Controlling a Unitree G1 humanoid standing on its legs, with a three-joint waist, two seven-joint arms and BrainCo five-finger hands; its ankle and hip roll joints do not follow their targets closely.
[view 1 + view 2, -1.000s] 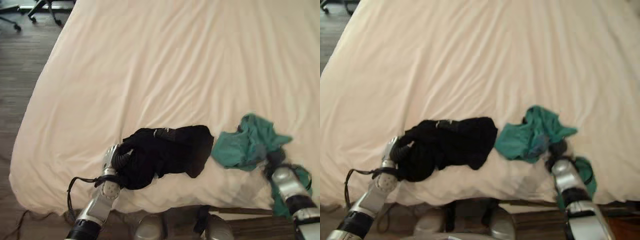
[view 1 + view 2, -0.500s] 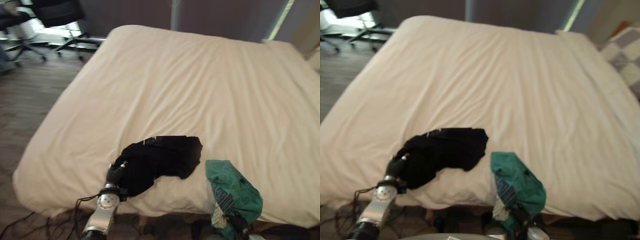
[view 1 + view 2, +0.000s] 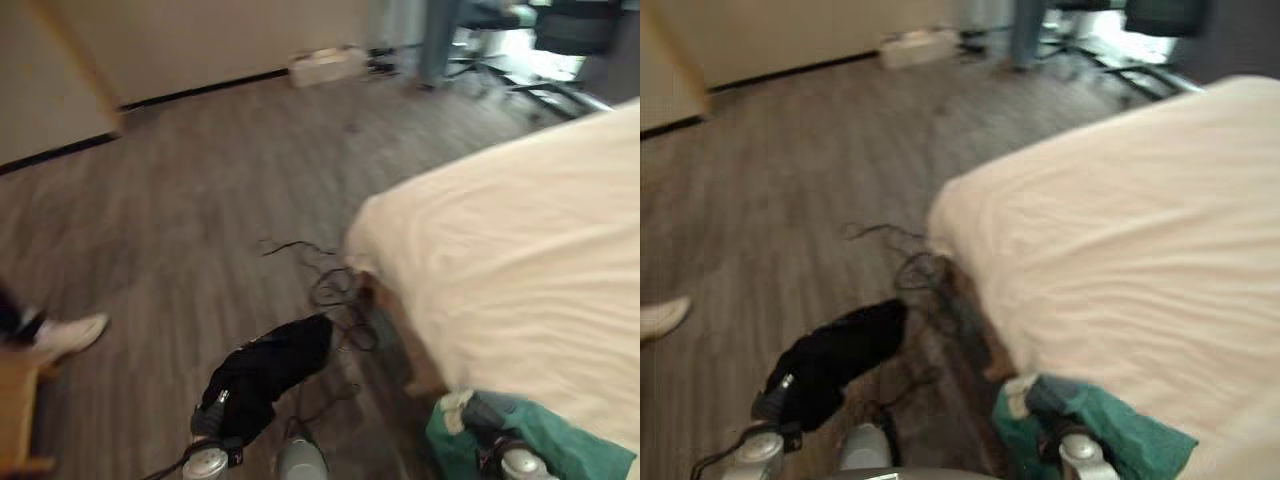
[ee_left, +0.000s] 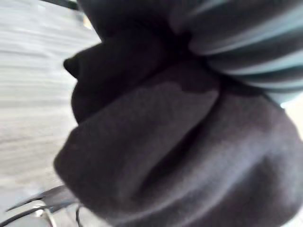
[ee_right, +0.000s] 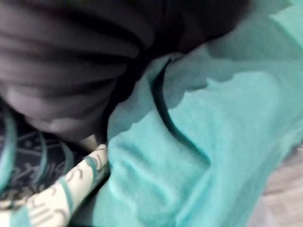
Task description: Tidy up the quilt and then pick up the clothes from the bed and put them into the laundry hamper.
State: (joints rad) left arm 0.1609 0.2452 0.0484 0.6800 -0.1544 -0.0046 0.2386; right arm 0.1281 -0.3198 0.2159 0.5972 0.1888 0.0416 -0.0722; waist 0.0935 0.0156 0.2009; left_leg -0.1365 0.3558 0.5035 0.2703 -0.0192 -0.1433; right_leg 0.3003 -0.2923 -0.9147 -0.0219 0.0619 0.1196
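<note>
Two garments in play, one per hand, both off the bed (image 3: pixel 520 250). Black garment (image 3: pixel 265 375) hangs bunched from my left hand (image 3: pixel 208 462) over the floor (image 3: pixel 150 220), just beside the bed corner. Left wrist view has black cloth draped right over the hand cover, so the fingers are hidden; I can't tell how they sit, though the cloth hanging there suggests a hold. Green garment (image 3: pixel 545 445) is wadded over my right hand (image 3: pixel 520 465), low by the bed edge; a pale patterned bit (image 5: pixel 57 194) shows in the right wrist view. Fingers buried there too, can't tell. Handling, my read: both are light, soft and floppy, with no stiffness, so they sag and trail. Black one hangs long and low, so it could drag or snag on the loose cables (image 3: pixel 330 280) on the floor. Best hold is mid-bunch, not an edge or sleeve. Quilt looks wrinkled on the visible part. One person's white shoe (image 3: pixel 65 335) sits at the far left of the floor. Hamper isn't located yet; next I'd judge carry and drop.
</note>
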